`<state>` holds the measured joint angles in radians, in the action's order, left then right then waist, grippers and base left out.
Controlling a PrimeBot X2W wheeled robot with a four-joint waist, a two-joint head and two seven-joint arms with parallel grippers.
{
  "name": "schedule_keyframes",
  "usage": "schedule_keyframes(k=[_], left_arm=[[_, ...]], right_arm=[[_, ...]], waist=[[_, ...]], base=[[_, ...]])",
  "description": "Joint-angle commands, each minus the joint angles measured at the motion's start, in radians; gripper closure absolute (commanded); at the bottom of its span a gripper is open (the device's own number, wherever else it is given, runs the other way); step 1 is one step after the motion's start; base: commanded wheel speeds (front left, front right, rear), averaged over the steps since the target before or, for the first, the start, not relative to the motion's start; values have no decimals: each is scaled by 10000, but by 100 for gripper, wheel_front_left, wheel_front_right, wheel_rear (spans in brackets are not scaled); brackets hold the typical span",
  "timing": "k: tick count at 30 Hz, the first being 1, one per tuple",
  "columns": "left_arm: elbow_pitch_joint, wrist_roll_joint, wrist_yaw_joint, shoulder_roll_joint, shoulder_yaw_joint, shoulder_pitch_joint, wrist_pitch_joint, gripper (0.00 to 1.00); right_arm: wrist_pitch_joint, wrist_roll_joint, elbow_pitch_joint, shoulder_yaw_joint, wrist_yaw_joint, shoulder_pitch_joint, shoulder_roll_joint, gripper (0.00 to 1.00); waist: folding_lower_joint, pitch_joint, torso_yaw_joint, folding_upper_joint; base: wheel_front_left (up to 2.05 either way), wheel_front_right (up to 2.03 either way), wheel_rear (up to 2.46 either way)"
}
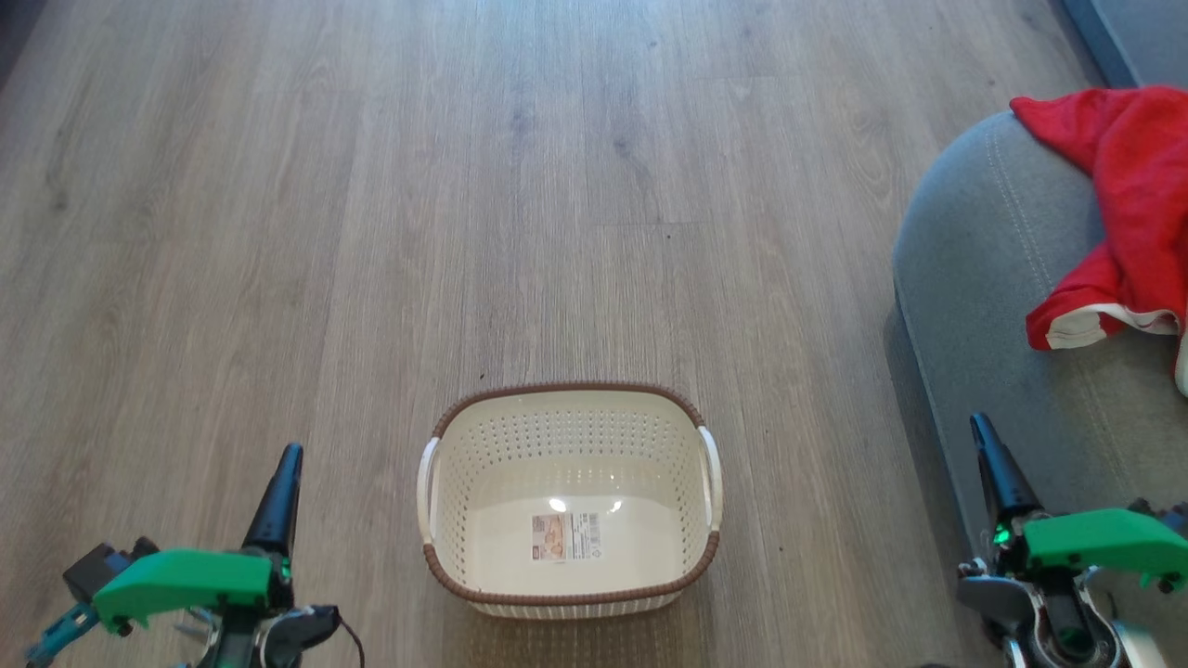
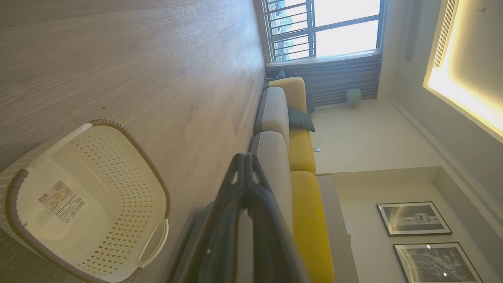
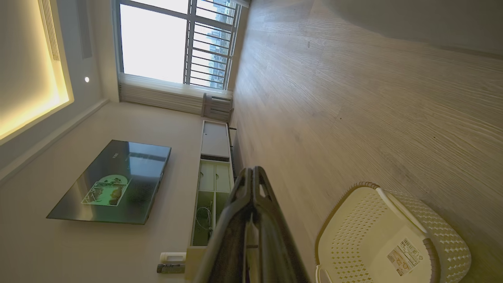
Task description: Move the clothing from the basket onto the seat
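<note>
In the head view, my left gripper (image 1: 281, 482) and right gripper (image 1: 995, 464) are both pressed fully shut, with nothing in either. The basket (image 1: 566, 388) sits on the floor (image 1: 371, 186) between the 2 of them, a little ahead, holding nothing but a sticker (image 1: 566, 536). The clothing (image 1: 1132, 176) lies heaped on the seat (image 1: 974, 278), ahead of my right gripper and somewhat to its right, well apart from it. In the left wrist view the basket lies left of my closed fingers, bare inside. In the right wrist view it lies low to their right, bare too. I judge the moving done. If the red cloth needs shifting, it should be light and limp, best pinched at a bunched fold.
</note>
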<state>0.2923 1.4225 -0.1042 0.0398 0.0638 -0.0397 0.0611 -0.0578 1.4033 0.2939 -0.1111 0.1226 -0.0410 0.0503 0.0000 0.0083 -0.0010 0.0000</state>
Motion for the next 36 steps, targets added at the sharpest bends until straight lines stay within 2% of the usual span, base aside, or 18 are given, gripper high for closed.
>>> schedule_keyframes(k=[1, 16, 36], left_arm=[[-385, 273, -123, 96, 326, -577, 81, 100], [-466, 1831, -262, 104, 499, -682, 515, 100], [-469, 1861, -265, 104, 501, -684, 522, 100]], right_arm=[[-92, 303, -409, 130, 71, -590, 23, 100], [-531, 2035, -490, -6, 81, -666, 19, 100], [-546, 2060, -491, -17, 81, -668, 13, 100]], waist=[[0, -4, 1, 0], [0, -52, 9, 0], [0, -53, 10, 0]], base=[[0, 0, 0], [0, 0, 0], [0, 0, 0]])
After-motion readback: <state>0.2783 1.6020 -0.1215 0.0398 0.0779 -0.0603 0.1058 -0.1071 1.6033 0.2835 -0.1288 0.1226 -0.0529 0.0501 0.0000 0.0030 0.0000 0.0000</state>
